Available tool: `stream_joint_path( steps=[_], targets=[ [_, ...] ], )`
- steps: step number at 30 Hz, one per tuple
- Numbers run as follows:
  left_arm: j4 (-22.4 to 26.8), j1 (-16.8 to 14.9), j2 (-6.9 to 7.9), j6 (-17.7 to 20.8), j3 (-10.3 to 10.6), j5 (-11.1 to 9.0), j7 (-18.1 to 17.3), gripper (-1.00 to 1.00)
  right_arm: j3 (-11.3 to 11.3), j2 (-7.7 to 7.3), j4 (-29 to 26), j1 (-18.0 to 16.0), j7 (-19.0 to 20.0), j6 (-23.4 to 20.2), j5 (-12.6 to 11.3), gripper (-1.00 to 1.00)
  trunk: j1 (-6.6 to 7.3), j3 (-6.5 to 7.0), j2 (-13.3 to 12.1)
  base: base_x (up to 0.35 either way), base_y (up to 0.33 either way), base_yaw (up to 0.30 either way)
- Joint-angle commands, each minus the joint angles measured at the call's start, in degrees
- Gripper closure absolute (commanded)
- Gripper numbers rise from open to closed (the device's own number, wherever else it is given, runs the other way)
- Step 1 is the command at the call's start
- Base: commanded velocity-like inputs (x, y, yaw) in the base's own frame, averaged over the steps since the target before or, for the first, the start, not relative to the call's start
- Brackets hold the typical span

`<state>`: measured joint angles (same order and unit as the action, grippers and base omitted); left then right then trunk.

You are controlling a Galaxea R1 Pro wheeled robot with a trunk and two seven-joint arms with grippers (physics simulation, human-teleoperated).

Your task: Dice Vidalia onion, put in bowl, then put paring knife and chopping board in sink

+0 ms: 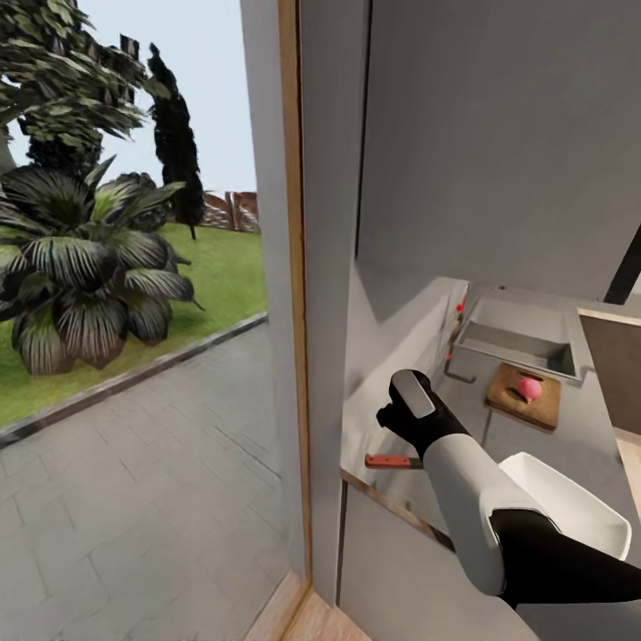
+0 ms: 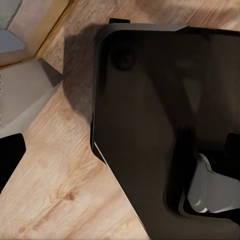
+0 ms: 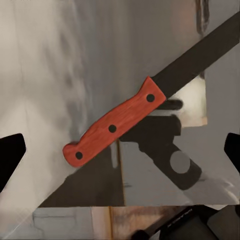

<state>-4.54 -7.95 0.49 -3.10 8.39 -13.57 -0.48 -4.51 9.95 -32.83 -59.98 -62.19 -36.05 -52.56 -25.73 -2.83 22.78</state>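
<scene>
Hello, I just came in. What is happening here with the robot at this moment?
The robot's right gripper hovers open above the paring knife, which lies flat on the grey countertop near its end, not yet grasped. Further along, the onion already sits on the chopping board beside the sink, still whole as far as I can tell. The white bowl waits close to the right arm. The left wrist view looks down at the wood floor.

Grey wall (image 1: 481,133), paved patio (image 1: 133,499), sunlit lawn (image 1: 214,267) outside.
</scene>
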Motion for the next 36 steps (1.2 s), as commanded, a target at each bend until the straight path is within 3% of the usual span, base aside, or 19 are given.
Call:
stream_joint_path(
  steps=[1, 36],
  targets=[
    [-0.2, -0.1, -0.03, -0.3, 0.5, -0.5, -0.1, -1.0, -0.2, 0.04, -0.1, -0.1, -0.3, -0.4, -0.1, -1.0, -0.05, -0.23, 0.1, 0.099, 0.0, 0.0],
    [-0.2, -0.1, -0.14, -0.3, 0.5, -0.5, -0.1, -1.0, -0.3, 0.04, -0.1, -0.1, -0.2, -0.4, 0.0, -1.0, -0.05, -3.45, 0.1, 0.005, 0.0, 0.0]
  ],
)
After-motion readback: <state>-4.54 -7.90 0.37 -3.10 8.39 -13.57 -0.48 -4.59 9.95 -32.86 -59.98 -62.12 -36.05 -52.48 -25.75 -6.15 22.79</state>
